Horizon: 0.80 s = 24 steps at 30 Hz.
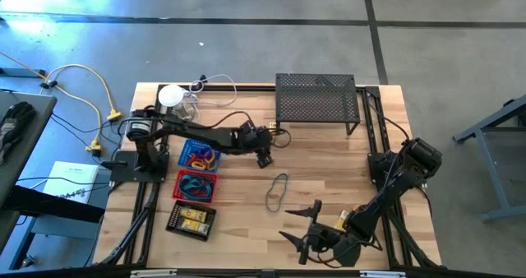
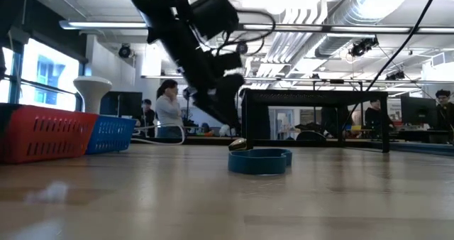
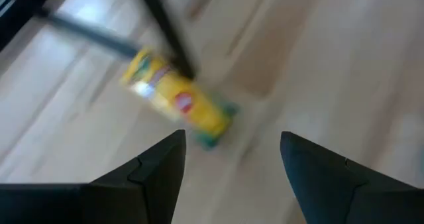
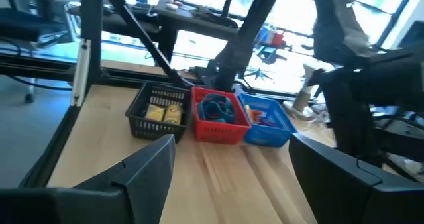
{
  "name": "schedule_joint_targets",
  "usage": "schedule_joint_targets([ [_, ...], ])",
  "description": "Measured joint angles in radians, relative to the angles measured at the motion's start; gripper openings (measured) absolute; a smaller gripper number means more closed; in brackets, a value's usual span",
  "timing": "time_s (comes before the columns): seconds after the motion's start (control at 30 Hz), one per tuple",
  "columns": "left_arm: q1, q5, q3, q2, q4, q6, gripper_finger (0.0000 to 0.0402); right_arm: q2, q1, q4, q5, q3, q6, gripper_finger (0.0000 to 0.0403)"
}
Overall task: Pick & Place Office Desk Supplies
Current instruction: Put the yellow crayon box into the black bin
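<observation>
My left gripper (image 1: 263,158) is over the middle of the desk (image 1: 329,179), a bit toward the far edge. Its fingers (image 3: 156,177) are part open w/ nothing between them. In my left wrist view a yellow tube (image 3: 177,103) lies flat on the wood just past my fingertips, not touching them. It's blurry, so I can't read the label.

My right gripper (image 1: 306,229) waits near the front edge, toward the right corner. Its fingers (image 4: 142,168) are part open too & hold nothing.

A blue loop (image 1: 278,189) lies on the bare wood near the middle of the desk, btw my two grippers & apart from both. In the low view the blue loop (image 2: 259,160) lies flat on the desk.

Three little baskets sit in a row by the left edge. The blue basket (image 1: 200,155) is farthest back, w/ small orange & purple bits in it. The red basket (image 1: 196,186) is in the middle, w/ blue loops inside. The black basket (image 1: 191,220) is nearest the front edge, w/ yellow tubes in it.

A black mesh shelf (image 1: 317,98) stands at the far edge. A white round thing (image 1: 171,95) w/ a cable sits near the far left corner.
</observation>
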State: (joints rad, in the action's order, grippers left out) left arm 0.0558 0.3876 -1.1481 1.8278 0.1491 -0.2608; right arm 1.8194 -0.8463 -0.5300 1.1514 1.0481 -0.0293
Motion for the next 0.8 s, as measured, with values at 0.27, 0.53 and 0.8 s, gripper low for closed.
schedule_joint_targets([
  [0.27, 0.027, -0.066, -0.001, 0.0, -0.107, -0.135, 0.0237, 0.0, -0.011, -0.004, 0.019, 0.0, -0.003, 0.0285],
  [0.53, 0.09, -0.042, -0.001, 0.005, -0.131, -0.234, 0.0237, 0.0, -0.026, -0.005, 0.021, 0.0, -0.011, 0.0285],
  [0.8, 0.094, -0.041, -0.002, 0.015, -0.122, -0.238, 0.0237, 0.0, -0.025, -0.005, 0.021, 0.0, -0.011, 0.0285],
])
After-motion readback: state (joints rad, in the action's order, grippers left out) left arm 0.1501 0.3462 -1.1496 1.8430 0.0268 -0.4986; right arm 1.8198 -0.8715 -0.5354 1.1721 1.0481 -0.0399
